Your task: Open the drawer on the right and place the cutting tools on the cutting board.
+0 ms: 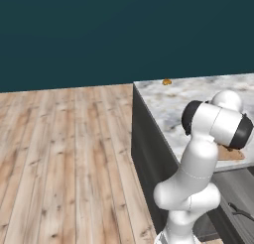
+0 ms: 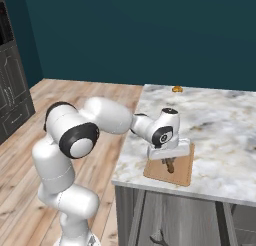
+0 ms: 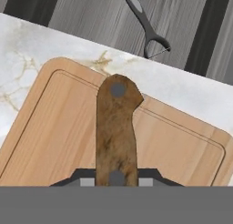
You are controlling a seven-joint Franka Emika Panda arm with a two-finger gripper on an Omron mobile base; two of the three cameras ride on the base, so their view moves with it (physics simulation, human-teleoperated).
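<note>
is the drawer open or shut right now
Open. The drawer shows its grey inner floor below the counter edge, with a dark peeler lying inside it, past the cutting board.

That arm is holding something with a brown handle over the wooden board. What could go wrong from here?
The end effector grips a brown-handled tool above the cutting board; released while tilted, it might slide off onto the marble counter. The board sits near the counter edge, so a nudge could shift it. A black peeler remains in the open drawer.
</note>
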